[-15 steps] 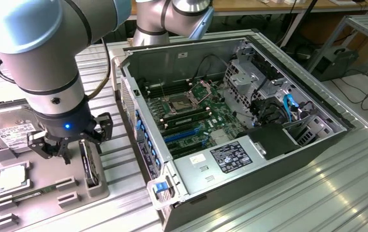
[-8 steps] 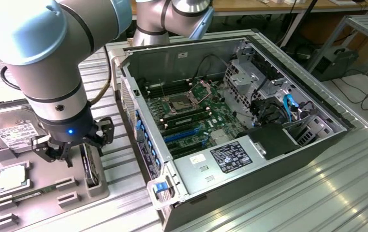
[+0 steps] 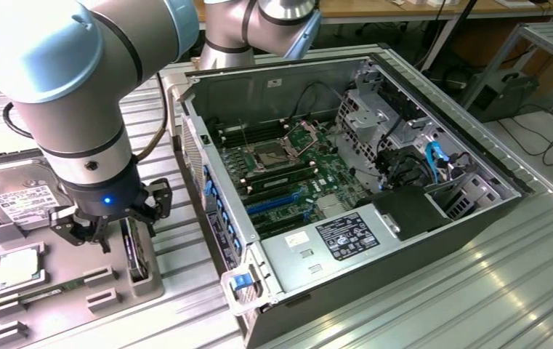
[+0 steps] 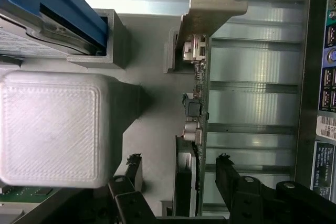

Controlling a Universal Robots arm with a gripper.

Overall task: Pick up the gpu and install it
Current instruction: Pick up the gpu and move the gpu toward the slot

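I see my black fingers [image 4: 227, 174] spread, straddling the thin dark circuit card with pale metal bracket [image 4: 199, 103] without touching it; the end away from the bracket is hidden beneath them.

One arm [image 3: 73, 94] with one gripper [image 3: 121, 225]. One open case [image 3: 256, 91]. One tray [image 3: 67, 309] carrying one gpu [image 3: 137, 256], one hard drive [image 3: 14, 193], one chip [image 3: 17, 265] and what may be one memory stick [image 3: 43, 294], hard to make out.
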